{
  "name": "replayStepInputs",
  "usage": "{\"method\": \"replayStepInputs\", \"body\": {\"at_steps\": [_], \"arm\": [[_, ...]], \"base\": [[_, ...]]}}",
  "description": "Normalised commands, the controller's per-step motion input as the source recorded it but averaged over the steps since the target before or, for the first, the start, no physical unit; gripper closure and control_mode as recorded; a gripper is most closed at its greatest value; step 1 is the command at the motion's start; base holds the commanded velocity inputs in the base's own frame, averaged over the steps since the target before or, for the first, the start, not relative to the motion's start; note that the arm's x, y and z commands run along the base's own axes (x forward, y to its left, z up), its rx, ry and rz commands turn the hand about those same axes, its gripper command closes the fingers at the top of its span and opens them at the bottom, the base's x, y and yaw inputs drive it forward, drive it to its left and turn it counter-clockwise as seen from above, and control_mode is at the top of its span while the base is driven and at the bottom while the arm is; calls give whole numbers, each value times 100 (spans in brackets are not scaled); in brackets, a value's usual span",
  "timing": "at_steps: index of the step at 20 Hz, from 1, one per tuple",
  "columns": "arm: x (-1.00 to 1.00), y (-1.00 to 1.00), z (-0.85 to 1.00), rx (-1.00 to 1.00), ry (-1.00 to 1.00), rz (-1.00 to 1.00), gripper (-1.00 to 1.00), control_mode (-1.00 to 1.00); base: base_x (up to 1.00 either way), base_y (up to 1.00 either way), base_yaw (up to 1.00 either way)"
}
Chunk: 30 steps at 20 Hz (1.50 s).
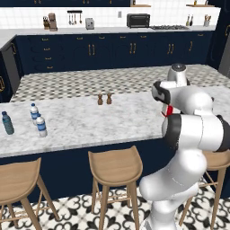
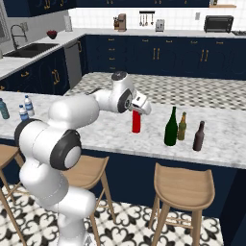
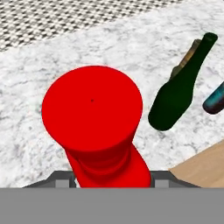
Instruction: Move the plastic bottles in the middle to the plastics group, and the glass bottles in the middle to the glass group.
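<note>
On the marble counter (image 2: 96,126), near its front edge, the red bottle (image 2: 136,122) is standing upright and our gripper (image 2: 137,111) is clamping its neck; being glass, it is probably heavy, stiff and slippery, so we are judging this neck hold reasonable. The green wine bottle (image 2: 170,128) is waiting nearby.

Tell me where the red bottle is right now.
In the right base view the red bottle stands on the marble counter directly under the hand, left of the green wine bottle.

Two brown shakers (image 1: 104,99) stand side by side.
</note>
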Motion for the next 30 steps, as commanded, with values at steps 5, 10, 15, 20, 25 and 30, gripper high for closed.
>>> {"method": "replayStepInputs", "body": {"at_steps": [5, 10, 15, 20, 25, 30], "arm": [[-24, -24, -6, 0, 0, -20, 100, -100], [-11, -28, -11, 0, 0, -18, 100, -100], [11, -6, 0, 0, 0, -12, 100, -100], [4, -19, 0, 0, 0, -16, 100, -100], [0, -10, 0, 0, 0, -9, 100, -100], [0, 0, -29, 0, -1, 0, 100, -100]], "base": [[0, 0, 0], [0, 0, 0], [0, 0, 0], [0, 0, 0], [0, 0, 0], [0, 0, 0]]}}
